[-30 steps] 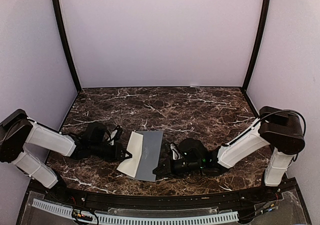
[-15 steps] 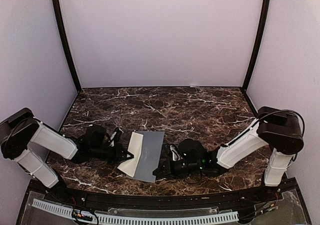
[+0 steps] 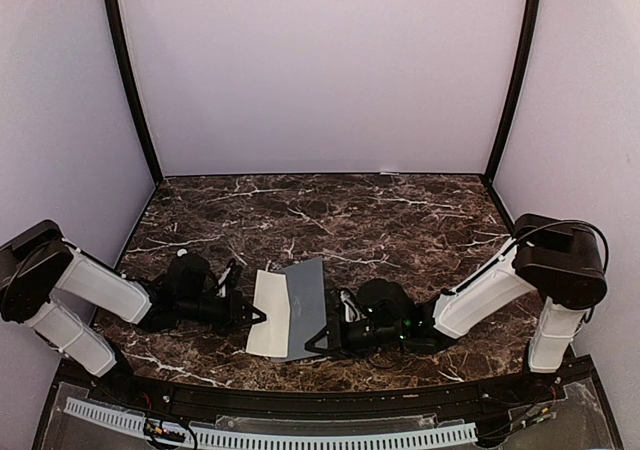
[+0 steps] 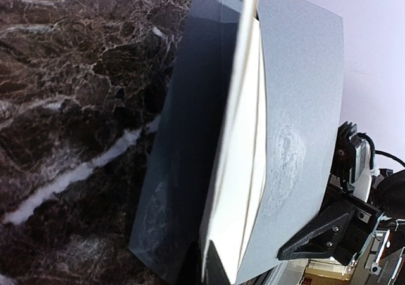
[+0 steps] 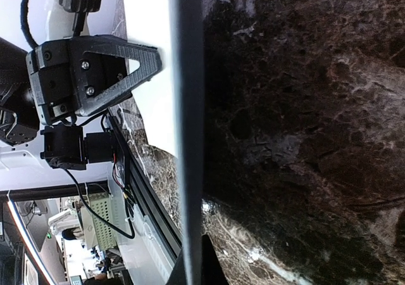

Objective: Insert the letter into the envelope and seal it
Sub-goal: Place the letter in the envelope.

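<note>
Top view: L tool pinches letter; R tool pinches envelope edge.

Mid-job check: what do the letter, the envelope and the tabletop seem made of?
The letter: likely cream paper, matte, a thin sheet that shows edge-on in the left wrist view. The envelope: likely grey-blue paper, finely speckled with a slight sheen. The tabletop: dark brown marble or a marble-look laminate, white-veined; I cannot tell which.

left hand grips letter | right hand grips envelope | papers overlapping
</note>
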